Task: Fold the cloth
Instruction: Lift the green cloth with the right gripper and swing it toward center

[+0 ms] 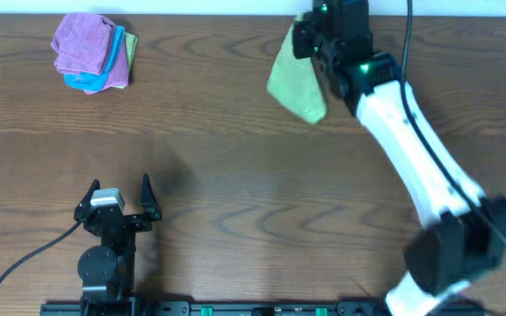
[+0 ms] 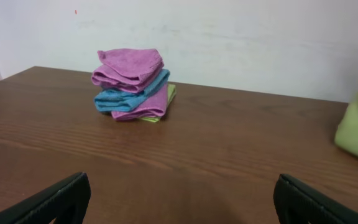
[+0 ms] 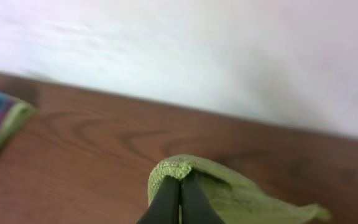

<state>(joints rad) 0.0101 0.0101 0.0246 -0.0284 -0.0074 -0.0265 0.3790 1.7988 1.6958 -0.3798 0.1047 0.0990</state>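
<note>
My right fingers (image 3: 166,200) pinch a bunched edge of the cloth (image 1: 295,83) near the upper middle of the overhead frame, holding it up over the counter (image 1: 253,175), I judge so it hangs open for folding, while my left fingers (image 1: 145,191) rest spread and empty at the lower left.

At the far edge of the worktop (image 1: 235,167) the right claw (image 1: 309,39) holds the bunched lime-green cloth (image 1: 295,83), while the left claw (image 1: 119,183) rests spread near the front, well apart from the purple-and-blue cloth stack (image 1: 90,53)
</note>
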